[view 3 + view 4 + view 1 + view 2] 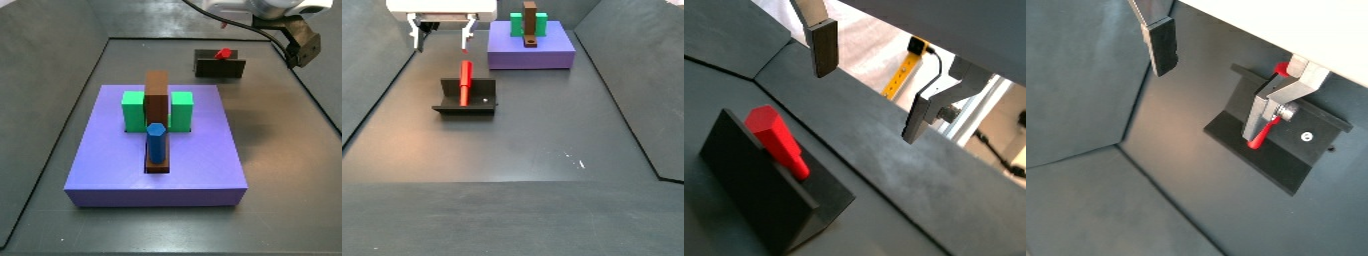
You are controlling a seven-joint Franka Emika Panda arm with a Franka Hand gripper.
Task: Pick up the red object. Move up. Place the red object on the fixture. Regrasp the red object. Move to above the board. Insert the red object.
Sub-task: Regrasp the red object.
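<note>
This was a robotics lab test cell. A dark grey matte surface (529, 150) filled both side views, edged by raised dark panels along the frame sides. A purple board (160, 150) with green blocks (134, 110), a brown block (158, 100) and a blue peg (156, 143) sat at centre frame, purpose-built test pieces. A black fixture (466, 100) cradled a red object (466, 82). The claw (444, 32) hung open at upper left. A yellow perforated bar (902, 70) and cables showed at upper right of a wrist view.
</note>
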